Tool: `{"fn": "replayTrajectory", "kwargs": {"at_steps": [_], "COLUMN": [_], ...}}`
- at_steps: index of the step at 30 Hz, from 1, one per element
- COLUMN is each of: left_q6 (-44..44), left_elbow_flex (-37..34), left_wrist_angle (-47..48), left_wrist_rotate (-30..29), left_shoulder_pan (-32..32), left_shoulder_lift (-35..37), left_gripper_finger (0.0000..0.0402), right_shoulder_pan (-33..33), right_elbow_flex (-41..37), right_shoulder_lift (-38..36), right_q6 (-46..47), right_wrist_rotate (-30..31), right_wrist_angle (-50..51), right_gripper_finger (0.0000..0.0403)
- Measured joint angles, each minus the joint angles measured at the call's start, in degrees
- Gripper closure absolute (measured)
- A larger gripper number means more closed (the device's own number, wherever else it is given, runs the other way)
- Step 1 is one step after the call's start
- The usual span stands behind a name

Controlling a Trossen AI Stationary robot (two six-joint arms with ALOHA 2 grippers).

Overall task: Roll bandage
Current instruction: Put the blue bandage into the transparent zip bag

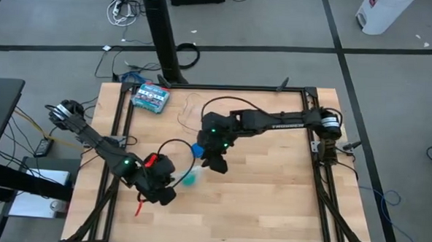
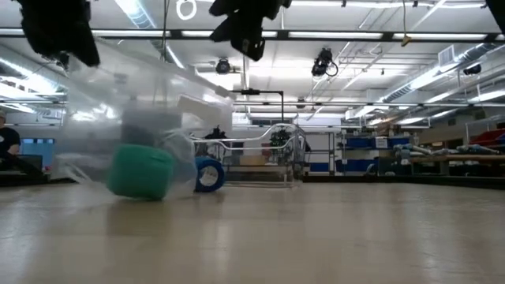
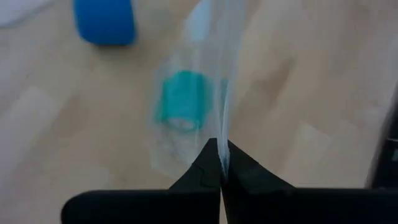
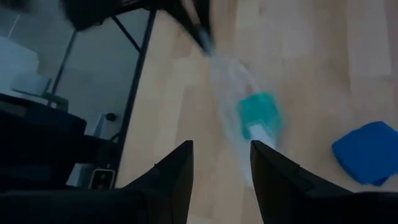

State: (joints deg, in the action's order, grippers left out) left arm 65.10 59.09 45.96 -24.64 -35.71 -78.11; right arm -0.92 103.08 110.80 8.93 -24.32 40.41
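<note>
On wooden table [image 1: 271,189] | left fingers [image 3: 219,163] clamped on clear bag [image 3: 205,74] | right fingers [image 4: 221,163] apart

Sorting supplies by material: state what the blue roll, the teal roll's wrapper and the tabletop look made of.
Blue bandage: apparently soft matte fabric, wound in a roll with a hollow centre.
Clear bag around the teal roll: likely thin glossy plastic film, see-through and crinkled, pinched in the left hand.
Table: light wood planks, visible grain and seams, smooth finish.
</note>
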Motion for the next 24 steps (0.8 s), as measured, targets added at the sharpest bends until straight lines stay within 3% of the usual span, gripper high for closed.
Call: {"fn": "replayTrajectory", "kwargs": {"at_steps": [10,17,24], "left_q6": [2.73,4.35,8.97], "left_elbow_flex": [-3.14,-3.19,-3.19], "left_wrist_angle": [-0.42,-1.28,-3.00], "left_wrist_rotate": [1.40,4.32,6.56], "left_shoulder_pan": [-2.00,-2.20,-1.85], "left_shoulder_lift": [4.57,6.84,7.22], "left_gripper_finger": [0.0399,0.0399,0.0398], "right_shoulder_pan": [2.05,2.55,3.19], "right_elbow_flex": [0.75,0.36,0.22], "right_shoulder_lift": [5.17,6.46,11.41], "right_q6": [-4.95,-18.01,-21.12], "right_wrist_rotate": [2.47,7.71,8.77], "right_wrist_angle": [-0.94,-2.65,-4.19], "right_gripper_finger": [0.0248,0.0219,0.0184]}}
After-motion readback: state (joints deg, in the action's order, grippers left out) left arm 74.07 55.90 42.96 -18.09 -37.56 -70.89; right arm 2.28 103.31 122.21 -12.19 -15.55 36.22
